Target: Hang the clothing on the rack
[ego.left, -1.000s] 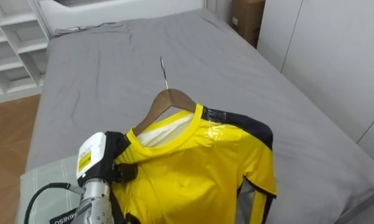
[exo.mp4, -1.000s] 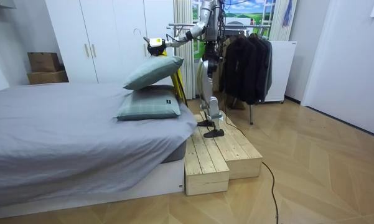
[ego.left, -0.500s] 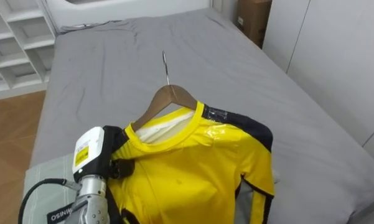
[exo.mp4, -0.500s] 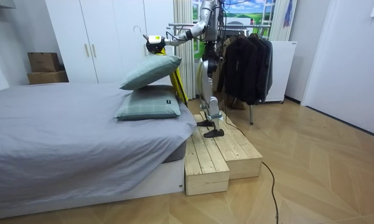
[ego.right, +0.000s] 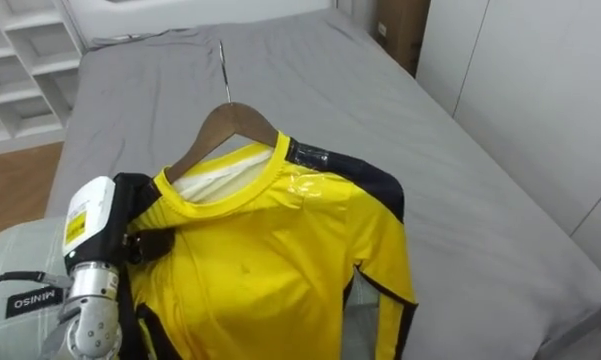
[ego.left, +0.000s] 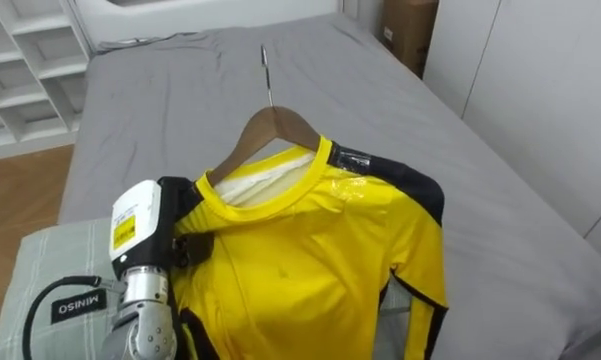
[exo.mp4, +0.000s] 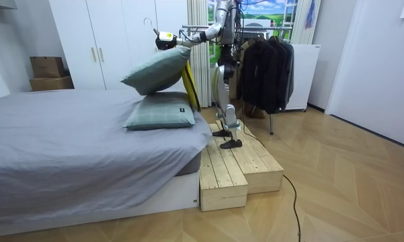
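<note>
The left hand (ego.left: 152,232) met the shoulder of a yellow shirt (ego.left: 310,270) on a wooden hanger (ego.left: 272,120), above the grey bed's (ego.left: 160,110) pillow end. It clasped the shirt.

Yellow shirt (ego.left: 320,260), navy shoulders; grey bed (ego.left: 180,100)

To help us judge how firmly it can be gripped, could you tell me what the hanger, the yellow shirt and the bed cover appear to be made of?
Hanger: wood, smooth and brown with a slight sheen; its hook looks like thin metal wire.
Yellow shirt: probably a synthetic sports fabric, glossy at the shoulder, with dark panels.
Bed cover: matte grey woven cloth, softly creased.
</note>
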Robot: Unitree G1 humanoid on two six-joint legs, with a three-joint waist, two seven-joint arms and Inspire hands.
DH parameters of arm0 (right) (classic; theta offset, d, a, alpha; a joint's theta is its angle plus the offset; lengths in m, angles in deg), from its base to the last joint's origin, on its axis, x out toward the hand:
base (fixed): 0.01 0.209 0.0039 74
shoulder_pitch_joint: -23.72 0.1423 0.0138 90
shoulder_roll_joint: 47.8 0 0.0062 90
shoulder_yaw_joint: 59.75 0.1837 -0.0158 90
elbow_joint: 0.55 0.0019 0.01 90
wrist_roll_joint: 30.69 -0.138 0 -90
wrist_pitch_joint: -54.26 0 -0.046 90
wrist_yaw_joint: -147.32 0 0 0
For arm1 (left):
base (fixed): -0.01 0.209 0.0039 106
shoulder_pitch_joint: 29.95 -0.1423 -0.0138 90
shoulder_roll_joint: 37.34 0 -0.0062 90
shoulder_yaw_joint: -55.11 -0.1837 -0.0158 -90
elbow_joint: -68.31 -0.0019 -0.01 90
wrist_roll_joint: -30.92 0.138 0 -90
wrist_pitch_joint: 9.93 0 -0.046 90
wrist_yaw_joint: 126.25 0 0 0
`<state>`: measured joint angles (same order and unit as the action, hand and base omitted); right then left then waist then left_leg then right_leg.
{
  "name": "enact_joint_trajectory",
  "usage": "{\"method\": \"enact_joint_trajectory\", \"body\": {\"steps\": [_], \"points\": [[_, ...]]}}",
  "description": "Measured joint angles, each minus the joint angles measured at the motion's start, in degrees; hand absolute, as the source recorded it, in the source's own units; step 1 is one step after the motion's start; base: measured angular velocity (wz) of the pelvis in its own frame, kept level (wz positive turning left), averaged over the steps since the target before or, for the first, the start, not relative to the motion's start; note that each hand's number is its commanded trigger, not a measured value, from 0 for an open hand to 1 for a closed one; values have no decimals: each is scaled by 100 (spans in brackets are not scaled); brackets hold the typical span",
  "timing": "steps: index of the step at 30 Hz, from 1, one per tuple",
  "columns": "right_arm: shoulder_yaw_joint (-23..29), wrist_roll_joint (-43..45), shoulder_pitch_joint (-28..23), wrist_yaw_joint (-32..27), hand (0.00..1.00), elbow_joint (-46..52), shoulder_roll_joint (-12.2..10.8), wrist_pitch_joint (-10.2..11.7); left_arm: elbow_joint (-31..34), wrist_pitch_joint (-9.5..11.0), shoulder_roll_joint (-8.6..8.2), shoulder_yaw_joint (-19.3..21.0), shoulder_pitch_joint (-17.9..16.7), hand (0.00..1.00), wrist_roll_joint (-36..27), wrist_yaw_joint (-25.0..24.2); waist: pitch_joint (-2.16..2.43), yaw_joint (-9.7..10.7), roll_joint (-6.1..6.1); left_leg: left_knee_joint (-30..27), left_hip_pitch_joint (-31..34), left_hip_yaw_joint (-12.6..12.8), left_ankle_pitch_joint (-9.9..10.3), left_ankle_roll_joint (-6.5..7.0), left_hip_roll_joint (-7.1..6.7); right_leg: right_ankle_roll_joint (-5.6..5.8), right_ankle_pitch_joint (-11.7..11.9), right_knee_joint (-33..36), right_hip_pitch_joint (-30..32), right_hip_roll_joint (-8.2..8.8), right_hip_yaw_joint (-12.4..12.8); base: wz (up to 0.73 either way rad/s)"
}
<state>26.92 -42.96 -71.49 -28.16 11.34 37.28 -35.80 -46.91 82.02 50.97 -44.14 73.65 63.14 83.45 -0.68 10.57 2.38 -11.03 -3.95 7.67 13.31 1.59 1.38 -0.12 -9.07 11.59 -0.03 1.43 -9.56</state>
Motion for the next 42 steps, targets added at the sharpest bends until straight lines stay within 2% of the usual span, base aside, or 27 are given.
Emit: {"method": "enact_joint_trajectory", "body": {"steps": [5, 6, 8, 10, 11, 12, 17, 21, 26, 32, 36, 42], "points": [[-3, -47, -17, 12, 0, 0, -17, -2, 247, 3, 40, -1, -1, 100, 60, 45, 25, -6, -39, 22, -17, 0, 0, 0, -1, 1, 0, -16, -15, 1, -2, 0], [-2, -86, -34, 12, 0, 0, -18, -3, 436, 14, 51, 0, -2, 100, 114, 219, 26, -19, -40, 22, -22, 0, 0, 0, -3, 1, 1, -16, -21, 5, -2, 0], [-3, -95, -42, 9, 0, 0, -17, -5, 826, 139, 129, 22, -1, 100, 109, 528, 29, -21, -38, 31, -61, 1, 0, 0, -5, 2, 1, -16, -55, 8, -1, 0], [-7, -95, -78, 7, 0, -15, -12, -14, 1270, 373, 193, 73, -1, 100, 116, 864, 41, -16, -41, 62, -187, 3, 0, 0, -5, 2, 1, -84, -206, -1, 6, 0], [-3, -95, -94, 7, 0, -30, -11, -14, 1356, 414, 193, 91, -2, 100, 113, 905, 70, -18, -38, 71, -214, 3, 0, 0, -5, 2, 1, -99, -226, -5, 12, 0], [3, -95, -104, 6, 0, -43, -6, -15, 1499, 468, 198, 141, -4, 100, 117, 988, 71, -12, -36, 97, -283, 6, 0, 0, -2, 3, 1, -102, -286, -12, 17, -3], [10, -94, -83, -3, 0, -49, 8, -132, 1748, 473, 196, 194, -175, 100, 119, 1140, 75, -11, -33, 138, -402, 17, 0, 0, -16, 3, 1, -100, -382, -41, 90, -3], [9, -95, -67, 1, 0, -76, 9, -136, 1748, 474, 196, 217, -230, 100, 121, 1178, 74, -32, -29, 131, -386, 15, 0, 0, -20, 3, 0, -108, -370, -52, 127, 0], [9, -98, -64, -20, 0, -92, 12, -136, 1930, 487, 197, 235, -233, 100, 132, 1469, 72, -51, -22, 127, -385, 11, 0, 0, -28, 1, 1, -96, -371, -52, 122, 0], [26, -57, -47, -65, 0, -134, 12, -136, 2072, 557, 197, 237, -268, 100, 175, 1497, 60, -106, -32, 147, -393, 11, -1, -2, -23, 2, 0, -104, -377, -54, 102, 0], [29, 13, -38, -64, 0, -131, 10, -136, 2071, 552, 197, 236, -324, 100, 244, 1470, 28, -116, -71, 151, -375, 7, -1, -2, -20, 3, 0, -130, -374, -54, 95, 0], [78, 13, -36, -64, 0, -128, 9, -239, 2071, 491, 197, 236, -361, 100, 435, 1453, 28, -128, -72, 159, -360, 5, -1, -2, -25, 3, 1, -181, -383, -53, 95, 0]]}}
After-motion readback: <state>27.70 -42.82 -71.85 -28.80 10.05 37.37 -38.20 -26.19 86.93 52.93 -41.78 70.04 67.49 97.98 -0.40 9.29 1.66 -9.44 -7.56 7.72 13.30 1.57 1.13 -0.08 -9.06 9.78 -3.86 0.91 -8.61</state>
